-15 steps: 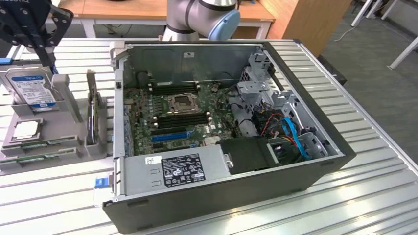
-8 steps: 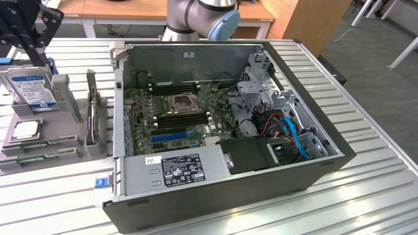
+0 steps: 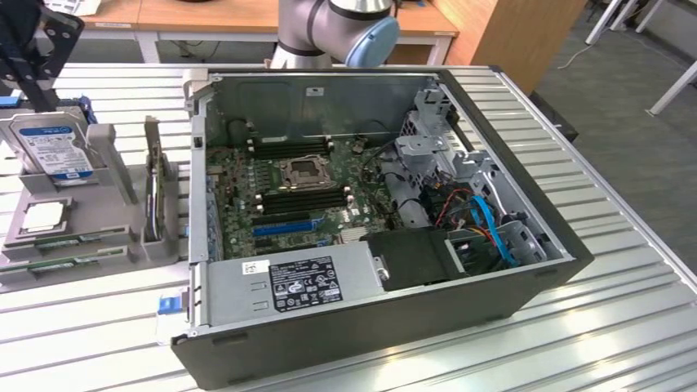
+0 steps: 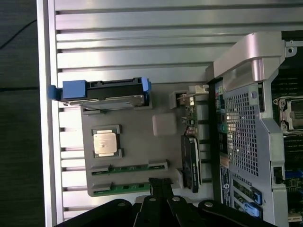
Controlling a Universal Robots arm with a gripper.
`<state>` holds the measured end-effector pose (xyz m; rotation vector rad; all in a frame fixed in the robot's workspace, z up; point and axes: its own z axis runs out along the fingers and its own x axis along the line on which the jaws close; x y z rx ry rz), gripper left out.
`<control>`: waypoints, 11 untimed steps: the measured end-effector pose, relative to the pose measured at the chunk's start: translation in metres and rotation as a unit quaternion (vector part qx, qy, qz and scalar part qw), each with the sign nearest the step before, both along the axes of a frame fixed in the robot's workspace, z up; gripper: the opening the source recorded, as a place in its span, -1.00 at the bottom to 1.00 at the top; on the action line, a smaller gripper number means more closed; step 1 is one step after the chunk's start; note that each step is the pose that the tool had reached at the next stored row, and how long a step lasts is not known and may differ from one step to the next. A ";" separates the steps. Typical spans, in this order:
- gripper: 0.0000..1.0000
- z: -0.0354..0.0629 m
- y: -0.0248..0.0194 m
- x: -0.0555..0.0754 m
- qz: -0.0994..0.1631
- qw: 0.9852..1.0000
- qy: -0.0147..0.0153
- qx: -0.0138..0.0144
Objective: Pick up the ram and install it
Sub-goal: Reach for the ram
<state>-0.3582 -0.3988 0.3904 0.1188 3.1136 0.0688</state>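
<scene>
Two green ram sticks (image 3: 68,240) (image 4: 129,167) lie side by side in slots at the front of a grey parts holder (image 3: 109,245) (image 4: 142,142), at the exterior view's left. My gripper (image 3: 42,94) (image 4: 160,185) hangs high above that holder, shut, with nothing between its black fingers. In the wrist view the fingertips sit just over the end of the nearer ram stick (image 4: 120,188). The open computer case (image 3: 370,204) lies beside the holder, and black memory slots (image 3: 305,198) flank the processor socket (image 3: 299,170) on its motherboard.
The holder also carries a hard drive in a blue caddy (image 3: 49,147) (image 4: 104,92), a square silver processor (image 3: 42,214) (image 4: 106,142) and an upright card (image 3: 158,192) (image 4: 191,161). The slatted metal table's edge (image 4: 47,118) runs close by. The arm's base (image 3: 326,33) stands behind the case.
</scene>
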 end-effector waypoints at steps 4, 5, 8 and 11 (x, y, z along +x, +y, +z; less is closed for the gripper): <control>-0.80 -0.0002 0.0000 -0.008 0.000 1.000 0.000 0.000; -0.80 -0.0002 0.0000 -0.010 0.000 1.000 0.000 0.000; -0.80 -0.0004 0.0000 -0.015 0.000 1.000 0.000 0.000; -0.80 -0.0007 0.0000 -0.020 0.000 1.000 0.000 0.000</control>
